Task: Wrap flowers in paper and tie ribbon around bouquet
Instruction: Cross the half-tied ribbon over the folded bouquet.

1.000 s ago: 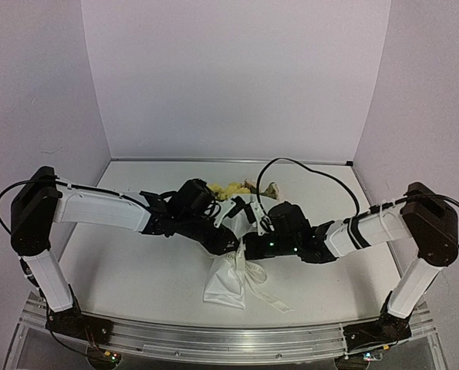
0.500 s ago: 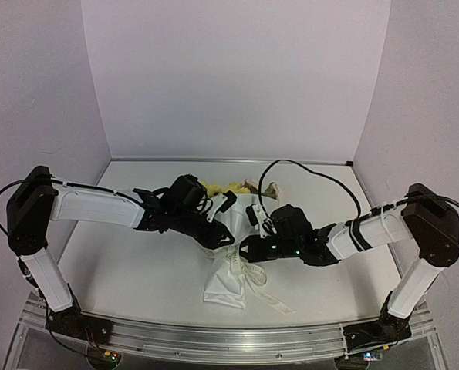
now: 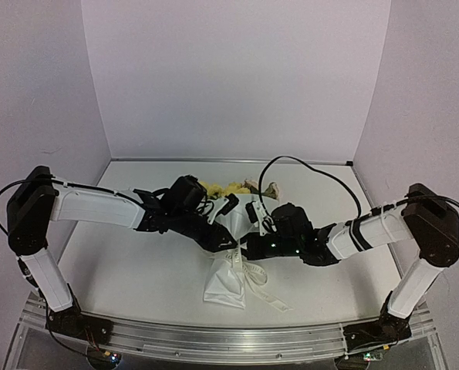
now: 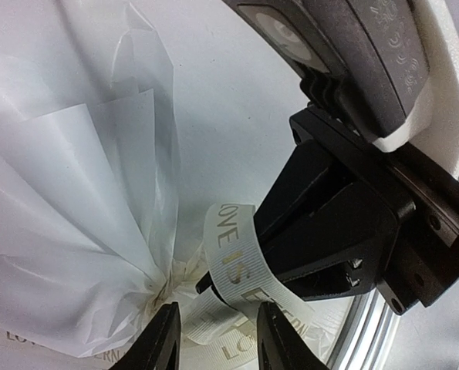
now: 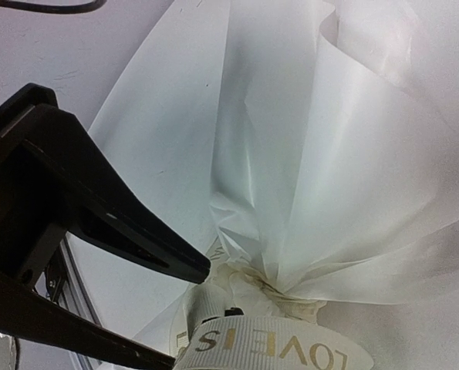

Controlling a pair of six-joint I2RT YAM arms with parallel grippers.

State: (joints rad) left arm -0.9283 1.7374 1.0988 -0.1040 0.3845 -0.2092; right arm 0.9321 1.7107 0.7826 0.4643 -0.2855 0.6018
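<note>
1. Here, the bouquet [image 3: 225, 284] lies on the desk [image 3: 121, 262].
2. At its neck, right jaws, pressed together, sit inside a loop of the ribbon [image 4: 233, 258], likely to tighten the tie.
3. Left jaws straddle the ribbon there, spread.

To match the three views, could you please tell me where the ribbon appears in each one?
Top external: ribbon at centre, tails trailing toward the near edge.
Left wrist: ribbon looped, lettered, lower centre.
Right wrist: ribbon along the bottom edge.
Shared landmark: the paper's gathered neck.
</note>
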